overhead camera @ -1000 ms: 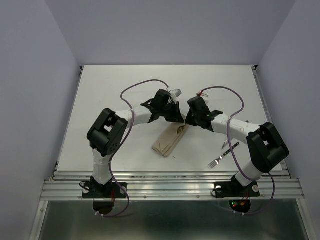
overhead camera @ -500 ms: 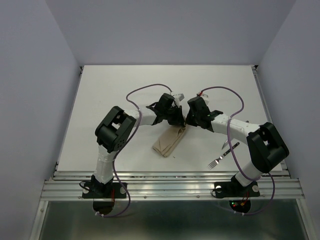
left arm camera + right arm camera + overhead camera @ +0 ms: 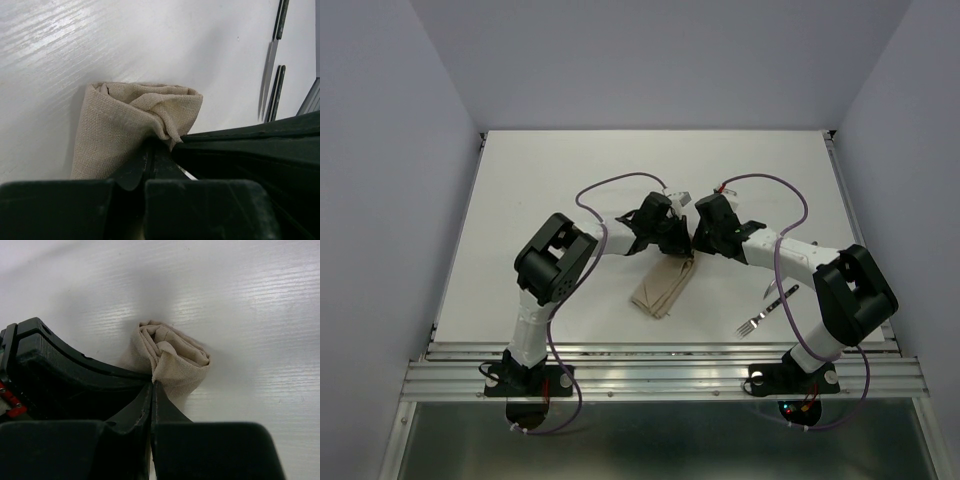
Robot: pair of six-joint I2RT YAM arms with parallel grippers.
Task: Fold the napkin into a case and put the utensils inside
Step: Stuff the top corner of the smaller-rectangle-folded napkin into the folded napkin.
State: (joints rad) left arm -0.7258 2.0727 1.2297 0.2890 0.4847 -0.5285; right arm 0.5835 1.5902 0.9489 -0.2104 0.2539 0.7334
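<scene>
The beige napkin (image 3: 663, 286) lies folded into a narrow strip, the case, in the middle of the white table (image 3: 540, 190). Its far end is bunched and lifted between my two grippers. My left gripper (image 3: 675, 243) is shut on the cloth's far end (image 3: 145, 112). My right gripper (image 3: 697, 246) is shut on the same end from the other side (image 3: 172, 357). The fork (image 3: 761, 313) lies to the right, near the front edge. In the left wrist view the silver knife blade (image 3: 270, 65) and a dark handle (image 3: 276, 95) lie side by side beyond the napkin.
Purple cables (image 3: 620, 182) arc over both wrists. A metal rail (image 3: 660, 375) runs along the near table edge by the arm bases. Grey walls stand on three sides. The right forearm (image 3: 790, 258) passes just above the fork.
My left arm has swung right, bringing its gripper closer to the right one. The napkin's far end has been drawn slightly right and the strip has shifted with it. Both grippers stay shut.
</scene>
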